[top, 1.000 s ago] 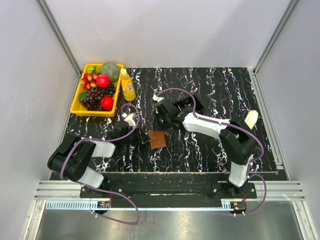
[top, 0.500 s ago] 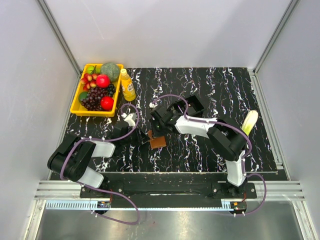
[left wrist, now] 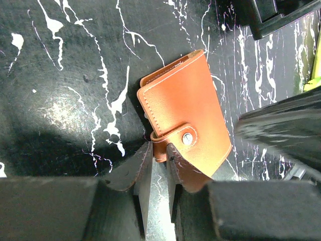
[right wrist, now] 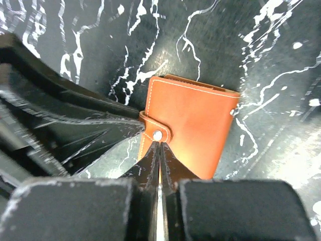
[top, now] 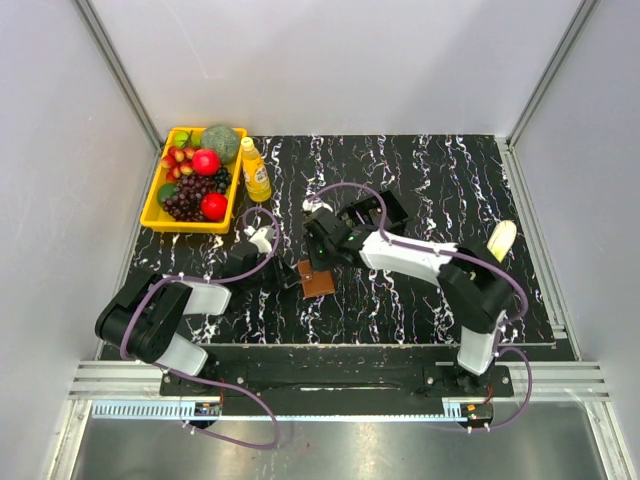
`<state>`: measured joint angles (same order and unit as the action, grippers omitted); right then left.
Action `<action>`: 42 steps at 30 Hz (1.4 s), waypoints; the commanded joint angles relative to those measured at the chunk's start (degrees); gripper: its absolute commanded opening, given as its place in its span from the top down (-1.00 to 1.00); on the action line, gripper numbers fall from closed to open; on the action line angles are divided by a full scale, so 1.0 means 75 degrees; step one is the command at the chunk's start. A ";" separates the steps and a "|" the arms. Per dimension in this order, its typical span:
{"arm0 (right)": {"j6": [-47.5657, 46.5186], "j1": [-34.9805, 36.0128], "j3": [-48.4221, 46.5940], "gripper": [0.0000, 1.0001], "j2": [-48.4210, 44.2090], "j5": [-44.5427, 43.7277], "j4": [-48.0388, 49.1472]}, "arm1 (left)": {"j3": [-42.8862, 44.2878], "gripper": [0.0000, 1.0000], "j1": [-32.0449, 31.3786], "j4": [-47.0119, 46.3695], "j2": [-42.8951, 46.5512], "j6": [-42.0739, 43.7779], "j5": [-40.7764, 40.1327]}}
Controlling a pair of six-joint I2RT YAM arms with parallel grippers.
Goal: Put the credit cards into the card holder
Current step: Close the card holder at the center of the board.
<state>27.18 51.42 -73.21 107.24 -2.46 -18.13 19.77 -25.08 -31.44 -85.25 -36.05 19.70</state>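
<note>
holder (top: 317,281): lies flat on the table (top: 420,170), about mid-width and towards the near side, folded shut with its strap (right wrist: 150,125) fastened over the left edge by a snap (right wrist: 157,134).
left gripper (left wrist: 159,153): comes in from the left; its jaws stand narrow on either side of the strap end and appear to pinch that edge, likely so the holder does not slide while the other arm works on it.
right gripper (right wrist: 159,145): reaches in from the far right, jaws all but together with only a thin slit and nothing seen between them; the tips hover above the holder, short of the snap, a thin wedge suited to lifting the strap.
why two arms: a flat, light wallet would move under a one-sided push, so one side anchors and the other pries.
step in hand: judged as unfastening the strap; the holder is not yet open.
cards: none can be made out; a black box (top: 390,210) just far right of the grippers may hold them, but its contents are not visible.
progress: early, no card is in the holder.
risk: the tips may slip off the snap, or drag the holder out of the left pinch.
bystanders: fruit tray (top: 150,212) and bottle (top: 255,170) far left, pale leafy vegetable right, all well apart from the work.
</note>
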 commanded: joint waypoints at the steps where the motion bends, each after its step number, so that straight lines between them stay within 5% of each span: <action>1: 0.0137 -0.0374 0.0256 0.88 -0.0869 -0.0423 0.0027 | 0.0118 0.57 -0.0031 -0.0577 -0.0070 -0.0068 0.0279; 20: 0.0466 -0.0692 0.0761 0.93 0.0151 0.0189 0.0027 | -0.0174 0.53 -0.0043 -0.1293 0.0103 -0.0595 0.0550; 27: 0.0431 -0.0692 0.0738 0.93 0.0244 0.0246 0.0003 | 0.0012 0.29 -0.0054 0.0568 0.1768 0.0142 -0.0703; 32: 0.0454 -0.0692 0.0726 0.93 0.0197 0.0304 0.0015 | 0.0329 0.30 -0.0054 0.1531 0.1688 -0.0043 -0.1116; 42: 0.0442 -0.0692 0.0632 0.94 0.0197 0.0597 0.0073 | 0.0013 0.45 -0.0230 -0.0037 0.0539 -0.0771 -0.0213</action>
<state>29.91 45.84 -66.94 107.98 0.34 -18.13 20.08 -25.89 -24.75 -79.94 -39.75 15.97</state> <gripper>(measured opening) 0.033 0.284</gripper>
